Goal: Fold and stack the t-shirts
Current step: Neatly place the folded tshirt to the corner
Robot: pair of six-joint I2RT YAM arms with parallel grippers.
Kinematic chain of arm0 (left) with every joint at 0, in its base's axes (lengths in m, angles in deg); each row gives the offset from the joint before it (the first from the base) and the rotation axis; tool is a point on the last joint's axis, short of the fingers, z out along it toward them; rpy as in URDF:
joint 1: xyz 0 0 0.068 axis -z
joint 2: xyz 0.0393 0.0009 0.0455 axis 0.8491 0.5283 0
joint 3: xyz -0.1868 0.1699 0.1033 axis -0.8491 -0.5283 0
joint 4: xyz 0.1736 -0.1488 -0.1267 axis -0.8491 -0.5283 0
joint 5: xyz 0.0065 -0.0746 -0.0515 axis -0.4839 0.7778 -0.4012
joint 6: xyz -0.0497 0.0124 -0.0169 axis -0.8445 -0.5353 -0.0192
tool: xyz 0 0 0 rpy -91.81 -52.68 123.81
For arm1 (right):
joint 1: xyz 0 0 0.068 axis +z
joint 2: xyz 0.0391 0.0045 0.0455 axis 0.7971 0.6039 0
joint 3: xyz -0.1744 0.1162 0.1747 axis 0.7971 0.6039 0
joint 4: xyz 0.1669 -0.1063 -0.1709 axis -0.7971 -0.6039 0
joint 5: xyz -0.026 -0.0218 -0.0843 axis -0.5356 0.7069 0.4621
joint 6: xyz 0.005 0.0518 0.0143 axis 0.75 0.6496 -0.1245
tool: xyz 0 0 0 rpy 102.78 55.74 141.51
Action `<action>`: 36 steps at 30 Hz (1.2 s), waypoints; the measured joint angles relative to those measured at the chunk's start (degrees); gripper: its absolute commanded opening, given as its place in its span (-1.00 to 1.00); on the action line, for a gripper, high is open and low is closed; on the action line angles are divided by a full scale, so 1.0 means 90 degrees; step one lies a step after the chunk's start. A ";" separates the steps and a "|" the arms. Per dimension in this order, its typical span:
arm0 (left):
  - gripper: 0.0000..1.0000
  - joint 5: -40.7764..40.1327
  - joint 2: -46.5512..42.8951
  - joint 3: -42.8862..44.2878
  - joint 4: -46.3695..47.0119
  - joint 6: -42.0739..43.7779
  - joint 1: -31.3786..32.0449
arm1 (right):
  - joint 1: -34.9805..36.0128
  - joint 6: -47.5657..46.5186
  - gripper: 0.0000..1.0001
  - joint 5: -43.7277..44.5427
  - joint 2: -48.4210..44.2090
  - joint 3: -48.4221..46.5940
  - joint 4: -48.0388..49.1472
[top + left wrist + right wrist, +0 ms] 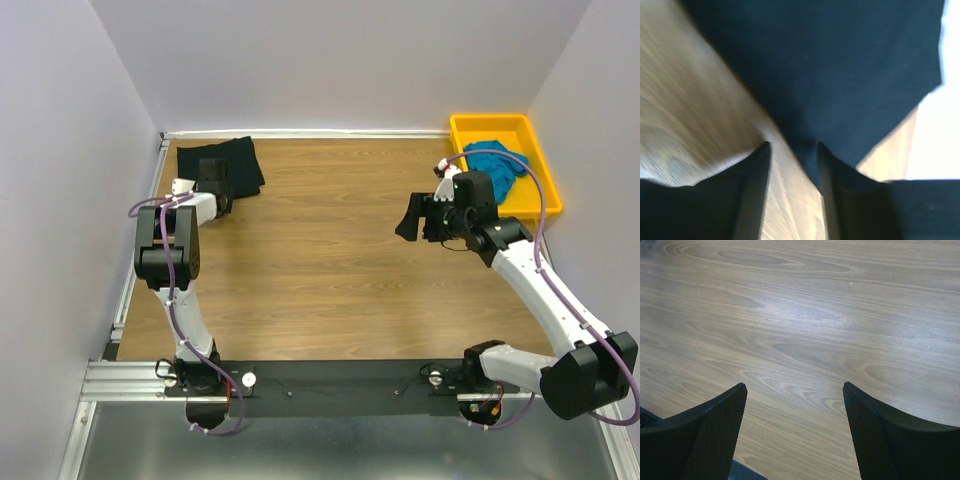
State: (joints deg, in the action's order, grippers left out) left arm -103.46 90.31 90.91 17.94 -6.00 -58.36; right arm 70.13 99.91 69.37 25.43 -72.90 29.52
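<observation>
Since the black shirt [238, 158] lies as a compact patch in the far left corner of the table [320, 270], right under and ahead of my left gripper [214, 188], I judge the step in hand to be taking hold of its near corner. Seen from above, my right gripper [412, 218] hangs over bare wood, well apart from that shirt. The teal shirt [497, 163] is behind it in the tray [487, 121].

In the left wrist view, my left jaws stand apart. A corner of the black shirt reaches down between the fingers [752, 190] and lies against the right-hand one, with wood showing in the rest of the gap, so nothing is pinched yet. The view is blurred and I cannot tell how many layers that corner has. I would push slightly further forward so the cloth sits deep between the pads, then press down to the wood and close fully before lifting. A shallow bite would likely slip.

In the right wrist view, my right jaws are spread wide and hold nothing, with only wood between and ahead of them. It is free to take another edge of the black shirt if the cloth needs two holds.
</observation>
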 measured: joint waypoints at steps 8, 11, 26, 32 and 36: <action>-0.95 -0.0126 0.0265 0.0223 0.0032 -0.0172 -0.0056 | 0.0000 0.0012 0.70 0.0107 0.0141 -0.0002 -0.0010; -1.00 -0.0126 0.0432 0.0488 -0.0019 -0.0090 -0.0204 | 0.0000 0.0034 0.70 0.0151 0.0202 -0.0002 -0.0015; -1.00 0.0085 0.1287 0.1868 -0.0136 0.0175 -0.0928 | 0.0000 0.0267 0.70 0.0444 0.0386 -0.0231 -0.0075; -1.00 0.0112 0.1282 0.1875 -0.0104 -0.0066 -0.1064 | 0.0000 0.0272 0.70 0.0495 0.0534 -0.0359 -0.0100; -1.00 0.0109 0.1282 0.2021 -0.0126 -0.0102 -0.1251 | 0.0000 0.0267 0.70 0.0500 0.0646 -0.0464 -0.0119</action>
State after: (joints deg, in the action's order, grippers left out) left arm -102.47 101.85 109.10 16.80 -6.92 -69.62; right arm 70.13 102.32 73.88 31.25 -77.08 28.45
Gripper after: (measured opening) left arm 0.011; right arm 0.847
